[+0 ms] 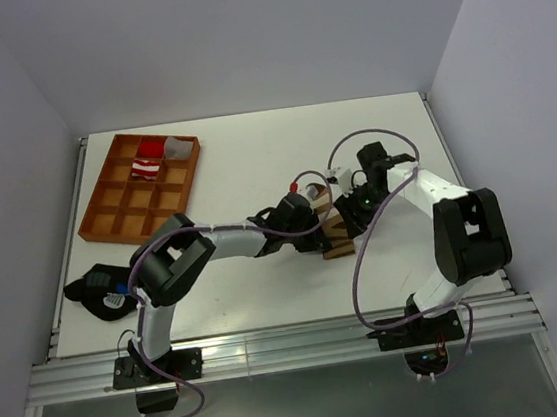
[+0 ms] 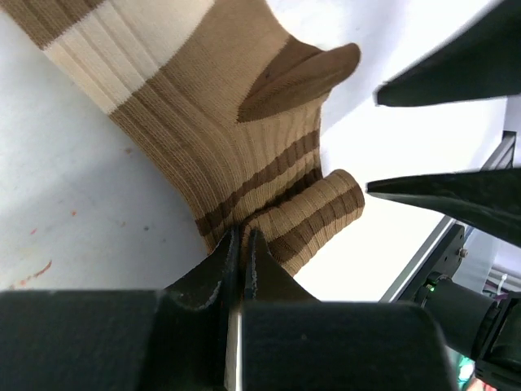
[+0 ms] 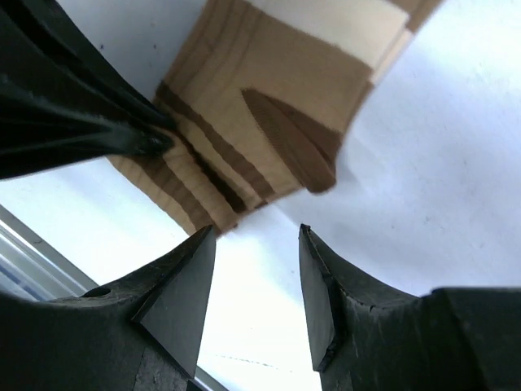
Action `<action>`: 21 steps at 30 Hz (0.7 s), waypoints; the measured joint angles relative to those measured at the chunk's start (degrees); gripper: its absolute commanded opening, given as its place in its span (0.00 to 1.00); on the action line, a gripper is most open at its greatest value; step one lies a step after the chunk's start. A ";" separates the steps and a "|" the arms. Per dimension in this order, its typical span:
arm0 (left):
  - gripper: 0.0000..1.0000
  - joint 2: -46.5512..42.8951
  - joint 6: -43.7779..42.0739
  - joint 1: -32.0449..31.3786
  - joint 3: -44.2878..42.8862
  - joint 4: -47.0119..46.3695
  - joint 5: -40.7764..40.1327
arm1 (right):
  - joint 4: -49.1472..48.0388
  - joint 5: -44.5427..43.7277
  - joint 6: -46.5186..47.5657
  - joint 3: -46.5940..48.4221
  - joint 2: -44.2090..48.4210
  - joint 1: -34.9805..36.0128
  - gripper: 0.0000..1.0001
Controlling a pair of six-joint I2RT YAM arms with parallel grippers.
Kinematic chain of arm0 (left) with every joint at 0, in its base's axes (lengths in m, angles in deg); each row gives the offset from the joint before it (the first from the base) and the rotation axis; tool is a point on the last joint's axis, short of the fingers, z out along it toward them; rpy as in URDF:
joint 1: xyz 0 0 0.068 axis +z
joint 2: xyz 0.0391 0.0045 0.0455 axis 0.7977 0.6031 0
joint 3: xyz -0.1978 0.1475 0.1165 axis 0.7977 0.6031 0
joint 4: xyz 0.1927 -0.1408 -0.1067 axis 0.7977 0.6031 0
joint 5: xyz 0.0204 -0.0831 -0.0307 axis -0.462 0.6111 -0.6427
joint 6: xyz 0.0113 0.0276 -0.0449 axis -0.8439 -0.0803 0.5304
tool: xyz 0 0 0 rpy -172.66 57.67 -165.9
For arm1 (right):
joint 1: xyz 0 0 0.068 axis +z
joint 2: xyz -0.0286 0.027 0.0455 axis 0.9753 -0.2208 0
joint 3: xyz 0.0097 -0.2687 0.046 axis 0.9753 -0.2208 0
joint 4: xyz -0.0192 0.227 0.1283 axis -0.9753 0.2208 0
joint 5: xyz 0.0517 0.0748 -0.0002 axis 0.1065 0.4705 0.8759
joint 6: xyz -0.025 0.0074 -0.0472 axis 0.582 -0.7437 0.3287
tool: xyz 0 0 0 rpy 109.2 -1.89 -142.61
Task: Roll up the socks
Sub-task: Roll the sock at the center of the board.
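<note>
The dark-brown-and-tan sock (image 1: pixel 337 234) lies on the white table near the middle, partly under both grippers. In the left wrist view it (image 2: pixel 228 138) is tan with brown stripes, its end folded over. My left gripper (image 2: pixel 242 236) is shut on the folded edge of this sock. My right gripper (image 3: pixel 256 232) is open, just short of the sock (image 3: pixel 269 106), touching nothing. The red-and-white sock (image 1: pixel 149 161) sits rolled in a back compartment of the orange tray (image 1: pixel 119 223).
A black lump with a blue spot (image 1: pixel 102 289) lies at the table's left front edge. The orange tray has several compartments at the back left. The metal rail (image 1: pixel 275 350) runs along the near edge.
</note>
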 measured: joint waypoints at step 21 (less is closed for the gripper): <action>0.00 -4.24 -1.97 6.21 -0.37 22.34 10.95 | -2.67 4.42 8.79 -7.02 14.69 -2.62 0.51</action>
